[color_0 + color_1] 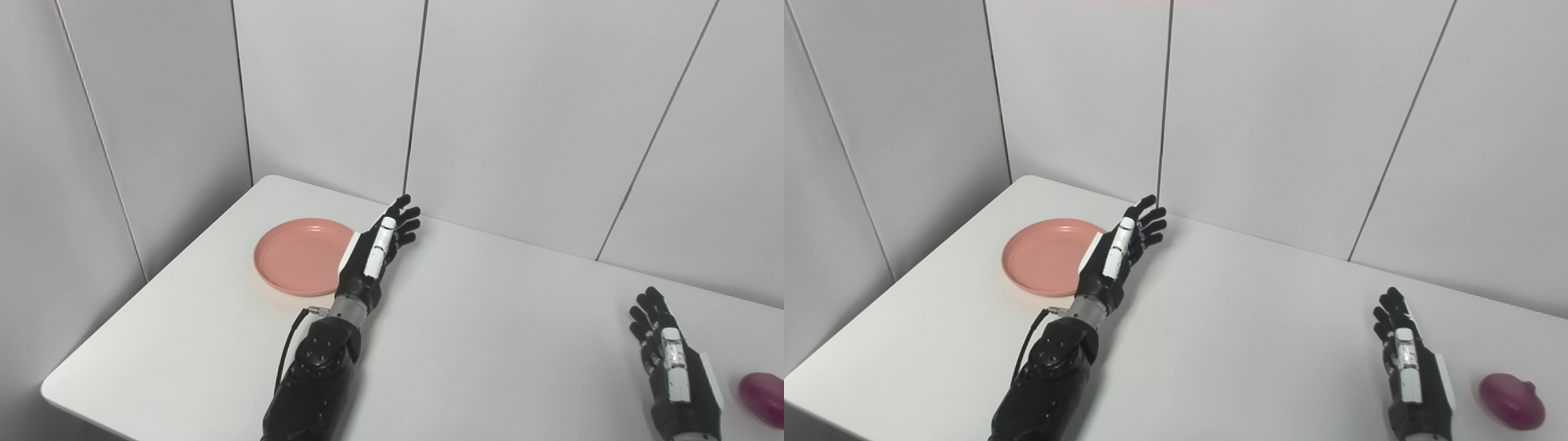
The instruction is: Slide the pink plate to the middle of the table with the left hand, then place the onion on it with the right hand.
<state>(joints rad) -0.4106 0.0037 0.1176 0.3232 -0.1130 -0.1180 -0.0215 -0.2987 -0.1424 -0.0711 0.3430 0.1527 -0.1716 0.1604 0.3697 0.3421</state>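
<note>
The pink plate (300,255) is round and shallow, at the far left of the white table (478,343). The purple onion (1512,401) sits whole near the right edge; the left eye view cuts it off. The left hand (375,254) is beside the plate, fingers straight, holding nothing. The right hand (1410,367) rests open near the onion
</note>
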